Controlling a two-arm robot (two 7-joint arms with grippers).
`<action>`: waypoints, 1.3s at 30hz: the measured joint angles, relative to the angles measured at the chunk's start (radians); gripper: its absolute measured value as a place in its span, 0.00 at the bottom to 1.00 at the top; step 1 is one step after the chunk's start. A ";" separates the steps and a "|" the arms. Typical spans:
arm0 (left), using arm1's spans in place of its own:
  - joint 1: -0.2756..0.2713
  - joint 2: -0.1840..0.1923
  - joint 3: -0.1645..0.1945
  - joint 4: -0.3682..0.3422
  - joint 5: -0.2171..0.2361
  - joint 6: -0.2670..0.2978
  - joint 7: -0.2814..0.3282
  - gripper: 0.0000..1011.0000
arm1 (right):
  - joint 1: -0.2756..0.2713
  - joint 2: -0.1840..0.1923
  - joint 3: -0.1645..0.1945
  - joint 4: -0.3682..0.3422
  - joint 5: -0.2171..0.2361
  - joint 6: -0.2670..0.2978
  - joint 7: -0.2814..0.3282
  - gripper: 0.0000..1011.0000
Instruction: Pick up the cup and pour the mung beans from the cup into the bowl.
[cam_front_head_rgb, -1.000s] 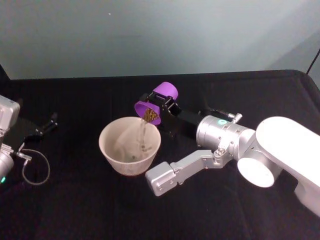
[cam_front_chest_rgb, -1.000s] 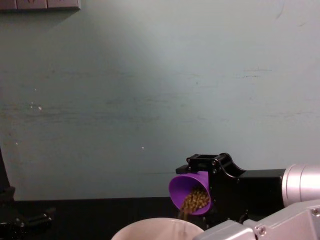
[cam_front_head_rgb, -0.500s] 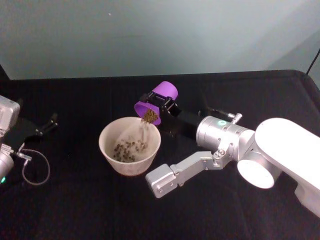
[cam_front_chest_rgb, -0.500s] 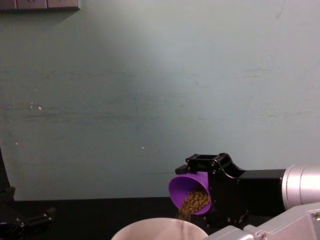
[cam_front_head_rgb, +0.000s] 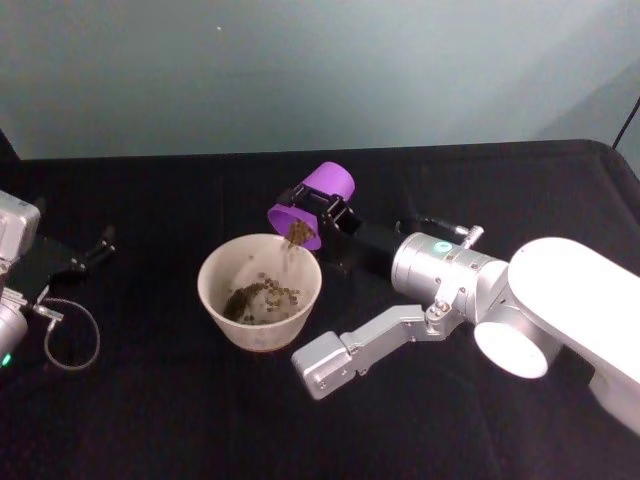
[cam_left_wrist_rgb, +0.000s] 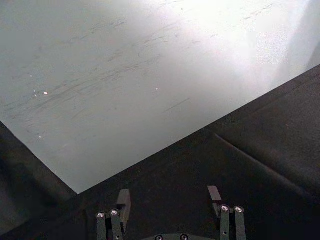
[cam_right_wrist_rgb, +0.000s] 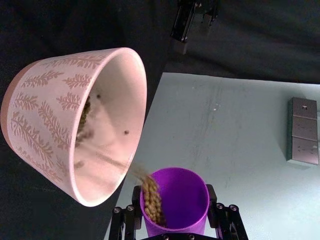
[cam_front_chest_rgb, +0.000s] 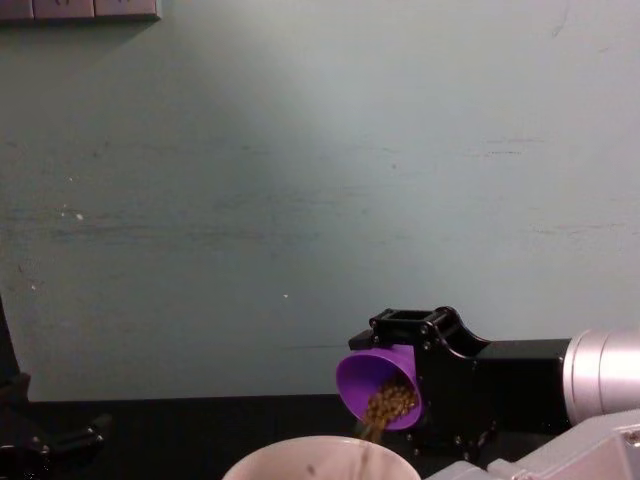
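My right gripper is shut on the purple cup and holds it tipped over the far right rim of the bowl. Mung beans stream from the cup's mouth, and a pile of them lies in the bowl. The right wrist view shows the cup between the two fingers, beans at its lip, and the bowl's leaf-patterned wall. From the chest, the tilted cup hangs just above the bowl's rim. My left gripper is open and parked at the table's left.
A black cloth covers the table, with the pale wall close behind. A thin cable loop lies by my left arm at the left edge. My right arm's elbow link sits just right of the bowl.
The pile of beans in the bowl has grown from almost nothing, and the cup holds fewer. The cup has tipped slightly further. The left arm has not moved.
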 joint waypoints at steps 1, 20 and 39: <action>0.000 0.000 0.000 0.000 0.000 0.000 0.000 0.99 | 0.000 0.000 -0.001 -0.001 -0.002 0.000 0.000 0.72; 0.000 0.000 0.000 0.000 0.000 0.000 0.000 0.99 | 0.004 0.005 -0.010 -0.001 -0.027 0.004 -0.013 0.72; 0.000 0.000 0.000 0.000 0.000 0.000 0.000 0.99 | 0.011 0.009 -0.028 -0.001 -0.076 0.012 -0.050 0.72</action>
